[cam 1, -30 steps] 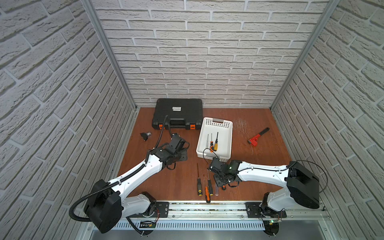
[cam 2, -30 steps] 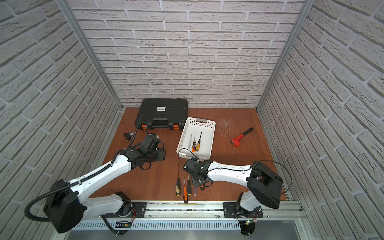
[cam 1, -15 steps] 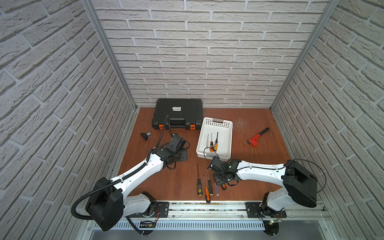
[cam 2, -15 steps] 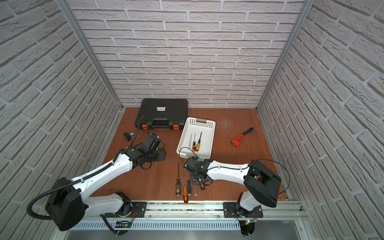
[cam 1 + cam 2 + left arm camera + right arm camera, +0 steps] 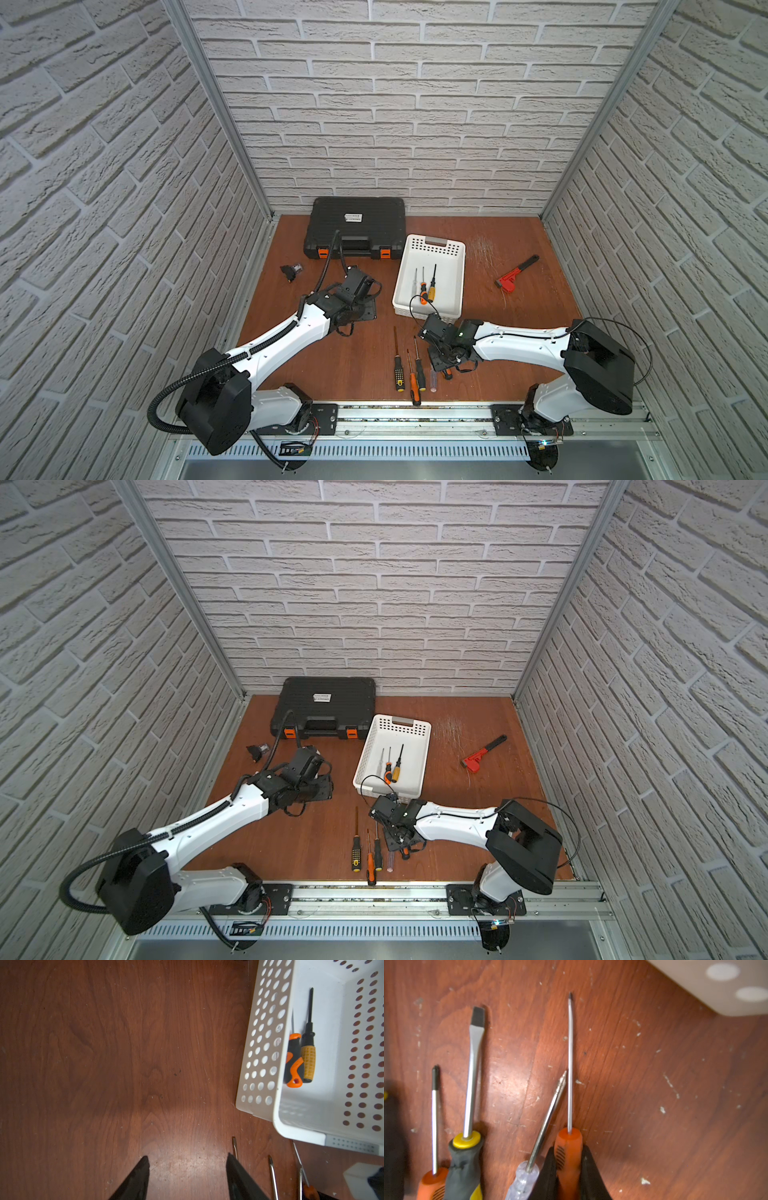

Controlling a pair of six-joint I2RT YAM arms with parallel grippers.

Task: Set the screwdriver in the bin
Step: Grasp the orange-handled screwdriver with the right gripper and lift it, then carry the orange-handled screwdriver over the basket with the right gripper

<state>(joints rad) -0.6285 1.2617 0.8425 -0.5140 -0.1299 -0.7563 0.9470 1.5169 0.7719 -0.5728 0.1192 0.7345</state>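
Right claw pinching slim orange-handled steel screwdriver close to reddish wooden tabletop; left claw spread above it; white label on black ribbed plastic toolcase illegible.

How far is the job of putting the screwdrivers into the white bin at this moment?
Done: three screwdrivers lie in the bin. In hand: the right end effector is shut on an orange-handled screwdriver, low at the table. To do: lifting it into the bin; four more screwdrivers lie beside it. The left end effector is open and empty.
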